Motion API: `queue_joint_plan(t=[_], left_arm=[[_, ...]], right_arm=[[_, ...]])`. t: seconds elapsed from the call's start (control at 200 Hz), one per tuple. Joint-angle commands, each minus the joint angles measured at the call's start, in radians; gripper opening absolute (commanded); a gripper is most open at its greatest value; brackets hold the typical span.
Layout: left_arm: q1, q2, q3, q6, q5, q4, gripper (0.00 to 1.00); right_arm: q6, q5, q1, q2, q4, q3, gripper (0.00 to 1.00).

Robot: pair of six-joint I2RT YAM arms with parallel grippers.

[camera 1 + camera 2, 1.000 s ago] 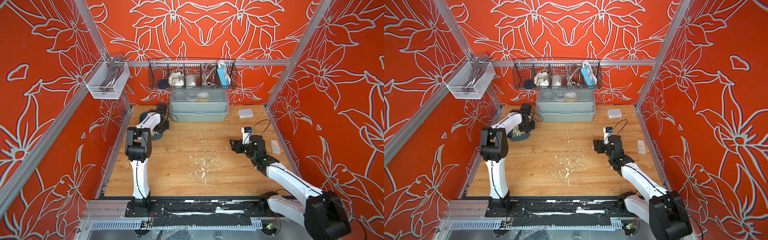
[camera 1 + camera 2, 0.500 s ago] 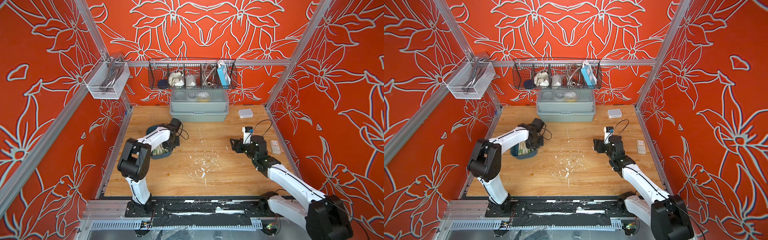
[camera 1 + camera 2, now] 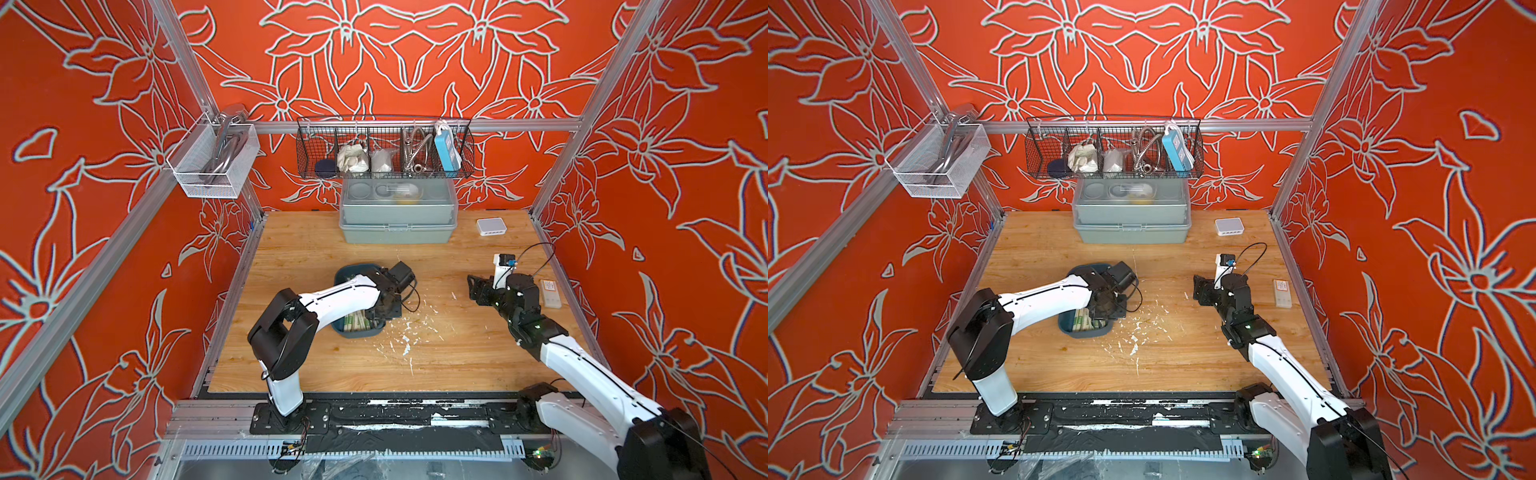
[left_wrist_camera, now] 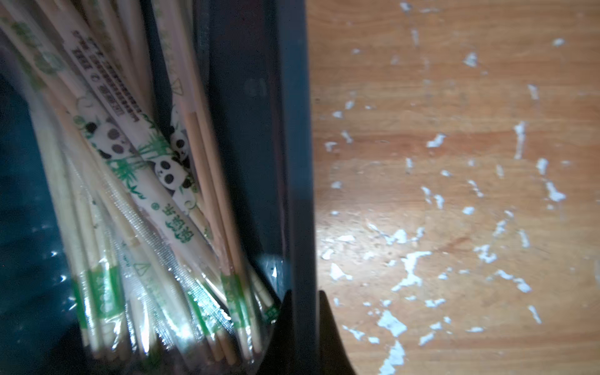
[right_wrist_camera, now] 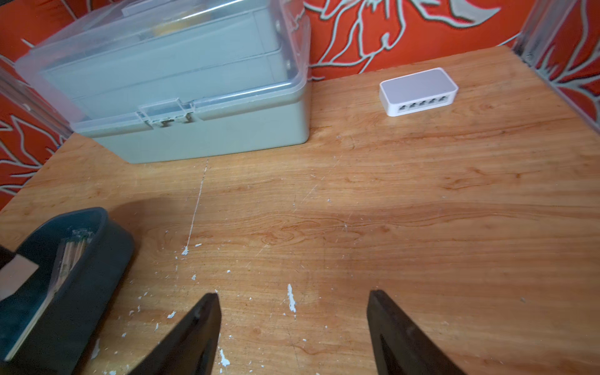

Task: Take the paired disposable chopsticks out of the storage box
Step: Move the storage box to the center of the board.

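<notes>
Storage box (image 3: 348,272) (image 3: 1087,333) was over the wooden table (image 3: 316,365), a little left of centre, about midway between near and far edges, long axis running near to far; could not tell whether its base rested fully on the wood; paired disposable chopsticks (image 3: 357,322) (image 4: 130,162) all lay inside it, bundled lengthwise in clear wrappers with green print and panda marks, mostly against its right wall; left gripper (image 4: 303,302) (image 3: 384,309) was closed tight on that right wall, one finger inside the box, one outside, rim pinched between them; left arm lay across the box's middle in both top views, hiding it; right gripper (image 5: 293,298) (image 3: 473,286) hung well to the right of the box, jaws wide apart, bare wood between them, nothing gripped; white flecks (image 3: 405,343) spotted the table just right of the box; grey-green lidded box (image 3: 395,237) stood at far centre against the wall; small white hub (image 3: 491,226) sat far right.
</notes>
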Motion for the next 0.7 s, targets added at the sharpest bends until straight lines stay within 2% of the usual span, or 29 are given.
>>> queue_joint_plan(t=[0.0,0.23,0.47,0.641,0.696], left_arm=[[-0.048,0.067,0.077,-0.052,0.045,-0.014,0.0],[-0.108,0.185,0.227,-0.094,0.084,-0.036,0.0],[-0.133,0.279,0.332,-0.128,0.131,-0.03,0.0],[-0.138,0.344,0.42,-0.125,0.158,-0.033,0.05],[-0.139,0.362,0.445,-0.122,0.163,-0.036,0.1]], right_arm=[[0.022,0.102,0.006,-0.045,-0.037,-0.029,0.77],[0.03,0.177,0.005,-0.108,-0.046,-0.06,0.78],[0.033,0.201,0.004,-0.112,-0.051,-0.063,0.78],[0.033,0.2,0.004,-0.102,-0.046,-0.063,0.79],[0.033,0.207,0.004,-0.099,-0.051,-0.061,0.79]])
